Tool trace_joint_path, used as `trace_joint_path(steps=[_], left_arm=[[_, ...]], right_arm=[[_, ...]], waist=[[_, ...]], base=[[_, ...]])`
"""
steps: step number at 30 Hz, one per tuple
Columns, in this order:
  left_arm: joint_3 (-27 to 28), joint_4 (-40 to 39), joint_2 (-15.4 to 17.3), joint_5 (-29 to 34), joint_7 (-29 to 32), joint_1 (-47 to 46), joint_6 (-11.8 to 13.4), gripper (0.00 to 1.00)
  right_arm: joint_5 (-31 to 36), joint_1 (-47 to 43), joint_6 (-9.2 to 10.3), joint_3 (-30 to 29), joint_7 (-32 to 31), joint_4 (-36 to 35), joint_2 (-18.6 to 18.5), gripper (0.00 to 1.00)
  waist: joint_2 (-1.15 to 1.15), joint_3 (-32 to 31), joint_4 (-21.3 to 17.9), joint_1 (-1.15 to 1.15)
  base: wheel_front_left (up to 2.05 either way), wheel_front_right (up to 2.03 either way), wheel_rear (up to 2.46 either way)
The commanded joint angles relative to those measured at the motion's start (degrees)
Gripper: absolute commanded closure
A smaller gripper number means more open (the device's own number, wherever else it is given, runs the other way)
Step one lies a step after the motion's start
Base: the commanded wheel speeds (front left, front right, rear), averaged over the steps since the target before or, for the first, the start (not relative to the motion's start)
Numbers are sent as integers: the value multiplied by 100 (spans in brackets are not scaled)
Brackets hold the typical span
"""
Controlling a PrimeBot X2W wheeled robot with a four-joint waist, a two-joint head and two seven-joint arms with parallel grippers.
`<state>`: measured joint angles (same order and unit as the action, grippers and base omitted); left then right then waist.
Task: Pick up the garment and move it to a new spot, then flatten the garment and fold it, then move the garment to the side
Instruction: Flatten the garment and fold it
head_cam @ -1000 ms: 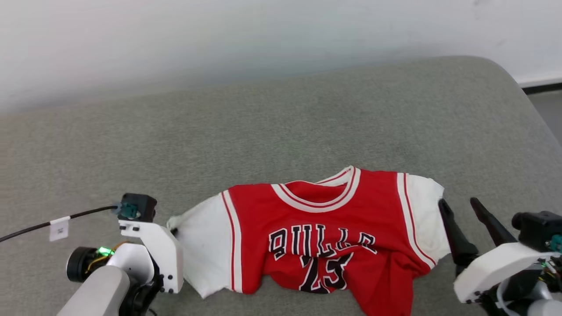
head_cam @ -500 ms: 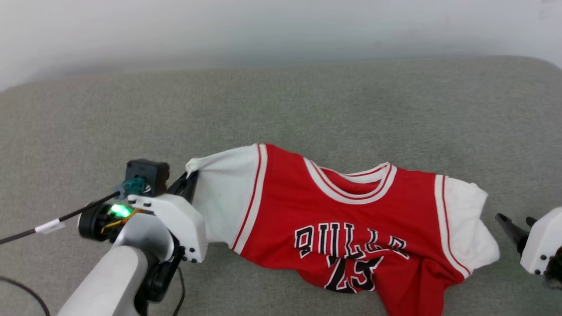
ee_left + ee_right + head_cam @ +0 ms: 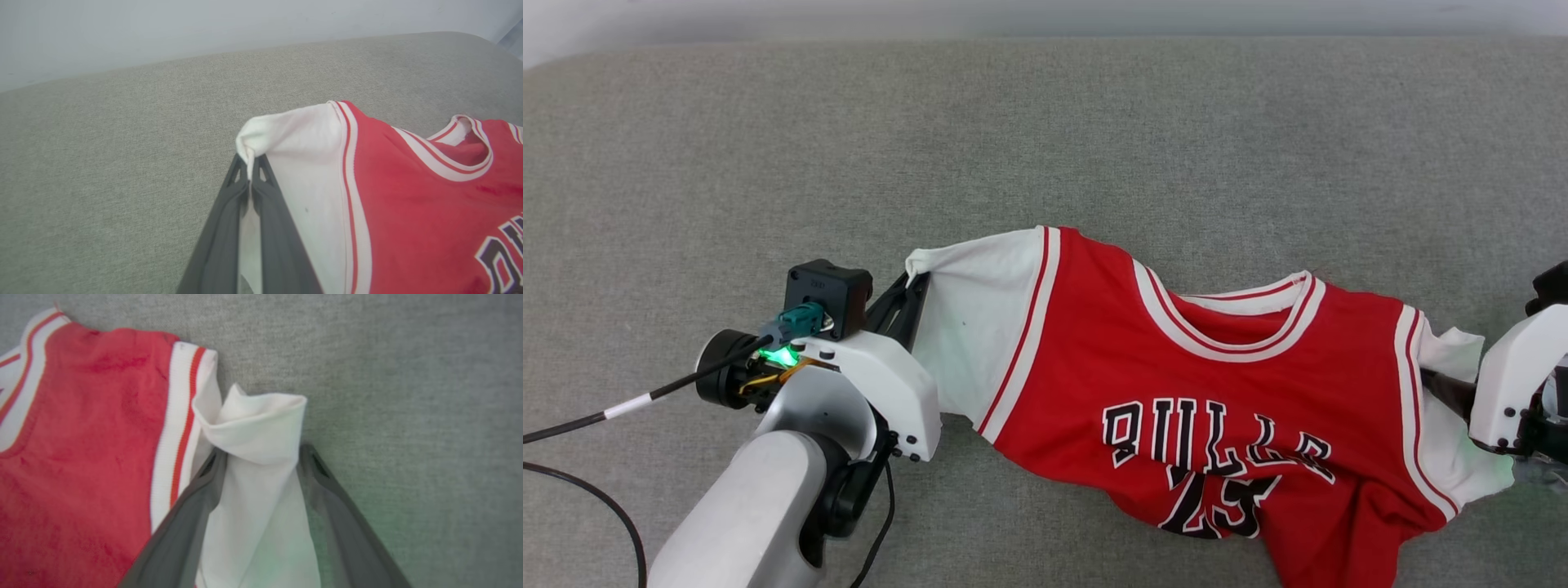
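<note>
Since the earlier frame, the right hand (image 3: pixel 261 457) has been brought astride the garment's (image 3: pixel 1176 359) right sleeve, jaws apart; the left hand (image 3: pixel 250 171) is clamped on the left sleeve. Light and limp, it is judged best taken by both sleeves. It lies mid-frame on grey upholstery (image 3: pixel 768 122), long axis sloping to lower right, collar up-frame.

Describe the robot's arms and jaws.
The left gripper and right gripper have long, tapered dark grey jaws with cut-outs near the tips. Each wrist wears a white angular shell. The left arm, pale grey, also shows a black camera block, teal plug, green light and white-tagged black cable.
</note>
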<state>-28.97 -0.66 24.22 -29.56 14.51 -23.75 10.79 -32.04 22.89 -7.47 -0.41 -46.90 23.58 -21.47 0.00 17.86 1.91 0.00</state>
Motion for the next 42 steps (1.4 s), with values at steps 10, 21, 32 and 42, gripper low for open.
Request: trace_joint_path(steps=[10, 21, 32, 42], left_arm=[[130, 115, 99, -79, -148, -63, -5, 100], [510, 952, 103, -350, -270, -934, -240, 100], [725, 2783, -209, -329, -1005, -2520, -557, 100], [851, 3994, -282, -127, -1757, -4411, -801, 100]], right_arm=[[19, 231, -8, 491, 390, 268, -108, 100], [482, 1108, -1, 672, 930, 275, -333, 100], [699, 2491, 0, 999, 1530, 604, -268, 100], [778, 4176, 1, 1140, 2350, 951, -291, 100]], waist=[[0, -381, -106, 0], [0, -1202, -287, 0], [0, -1359, -400, 0], [0, -515, -410, 0]], base=[[0, 0, 0], [0, 0, 0], [0, 0, 0], [0, 0, 0]])
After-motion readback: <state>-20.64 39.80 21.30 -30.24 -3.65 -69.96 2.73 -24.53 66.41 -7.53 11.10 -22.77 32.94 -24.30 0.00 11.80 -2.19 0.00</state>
